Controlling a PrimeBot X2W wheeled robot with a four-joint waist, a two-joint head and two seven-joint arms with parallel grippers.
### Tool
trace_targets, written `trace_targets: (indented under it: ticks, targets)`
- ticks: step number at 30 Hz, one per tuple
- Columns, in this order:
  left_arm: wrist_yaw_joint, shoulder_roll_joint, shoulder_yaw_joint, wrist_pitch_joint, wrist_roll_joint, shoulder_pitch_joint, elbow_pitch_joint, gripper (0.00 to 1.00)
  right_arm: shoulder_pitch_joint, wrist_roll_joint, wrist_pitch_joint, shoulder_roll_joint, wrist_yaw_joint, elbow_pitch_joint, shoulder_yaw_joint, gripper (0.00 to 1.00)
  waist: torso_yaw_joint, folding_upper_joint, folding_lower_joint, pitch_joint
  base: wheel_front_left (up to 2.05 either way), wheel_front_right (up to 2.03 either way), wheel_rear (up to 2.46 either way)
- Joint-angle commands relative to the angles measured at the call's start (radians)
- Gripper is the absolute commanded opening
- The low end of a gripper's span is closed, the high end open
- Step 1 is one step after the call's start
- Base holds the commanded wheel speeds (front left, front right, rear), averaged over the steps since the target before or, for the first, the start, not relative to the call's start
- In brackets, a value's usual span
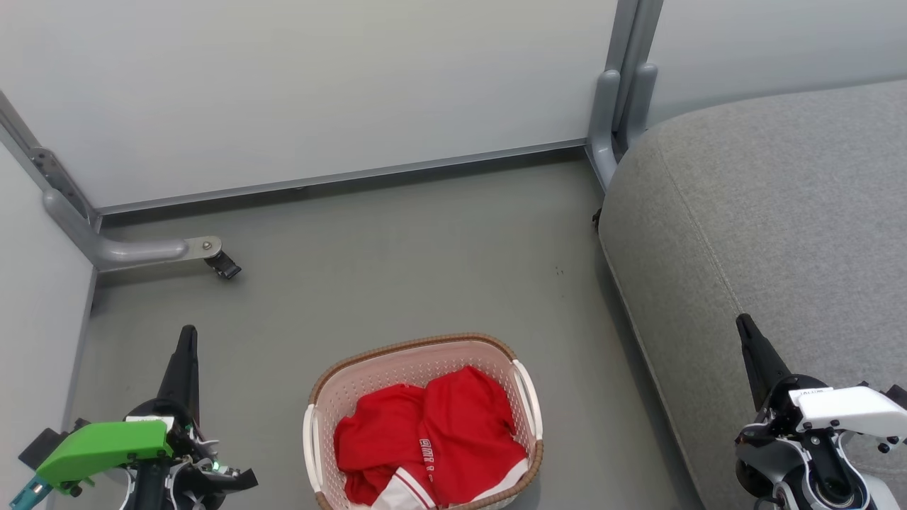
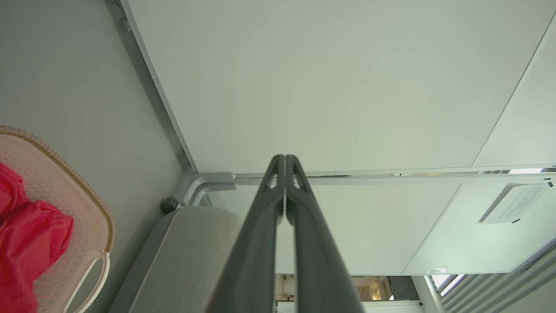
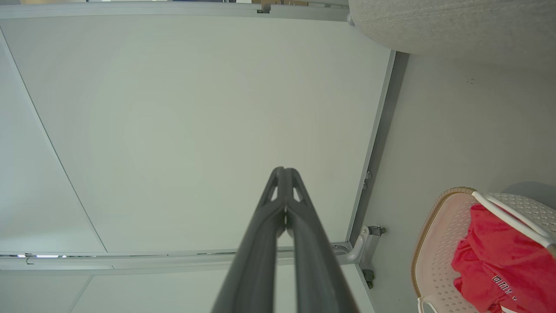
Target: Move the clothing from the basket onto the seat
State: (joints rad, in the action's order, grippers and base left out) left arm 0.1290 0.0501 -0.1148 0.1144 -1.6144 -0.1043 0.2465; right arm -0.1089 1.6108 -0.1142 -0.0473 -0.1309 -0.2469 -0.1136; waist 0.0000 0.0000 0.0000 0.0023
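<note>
Red clothing (image 1: pixel 439 443) with white trim lies bunched inside the cream basket (image 1: pixel 418 358) with a brown rim, on the floor at bottom centre. The clothing (image 2: pixel 26 237) and basket (image 2: pixel 82 204) also show at the left wrist view's left edge, and the clothing (image 3: pixel 504 261) and basket (image 3: pixel 438 243) in the right wrist view's lower right. The grey seat (image 1: pixel 772 234) fills the right side. My left gripper (image 1: pixel 187 334) is shut and empty, left of the basket. Over the seat's front part, my right gripper (image 1: pixel 743 322) is shut and empty. Both wrist views show closed fingers (image 2: pixel 284 163) (image 3: pixel 284 174).
Pale partition walls (image 1: pixel 305 85) close off the back and left. A grey metal foot with a caster (image 1: pixel 212 256) juts onto the floor at the left, and a grey post (image 1: pixel 616 99) stands by the seat's back corner. Grey floor (image 1: pixel 425 262) lies between basket and wall.
</note>
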Motion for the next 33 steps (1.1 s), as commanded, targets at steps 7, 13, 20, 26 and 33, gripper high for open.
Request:
trace_targets:
  ticks: [7,13,20,26,33]
  targets:
    - [0.005,0.0,-0.001,0.002,0.004,-0.013,0.0,0.0,-0.004,0.004,-0.003,-0.006,0.0,-0.001,-0.002,0.0,0.0,0.0,0.0,0.0,0.0,0.0,0.0]
    - [-0.001,-0.007,0.006,-0.006,0.002,0.021,0.026,1.0,0.022,-0.004,0.005,0.011,0.0,-0.028,0.005,1.0,0.0,0.0,0.0,0.001,0.0,0.0,0.0]
    - [-0.001,-0.006,0.028,-0.047,0.033,0.021,-0.008,1.0,0.028,-0.039,0.046,0.009,0.0,-0.001,0.021,1.0,0.002,0.0,0.0,0.002,0.0,0.0,0.0]
    - [-0.001,-0.005,0.037,-0.075,0.112,0.018,-0.027,1.0,0.03,-0.115,0.074,0.008,0.0,0.024,0.034,1.0,0.003,0.0,0.0,0.004,0.0,0.0,0.0]
    - [0.0,-0.004,0.044,-0.105,0.238,0.009,-0.046,1.0,0.029,-0.245,0.105,0.006,0.0,0.053,0.056,1.0,0.005,0.0,0.0,0.008,0.0,0.0,0.0]
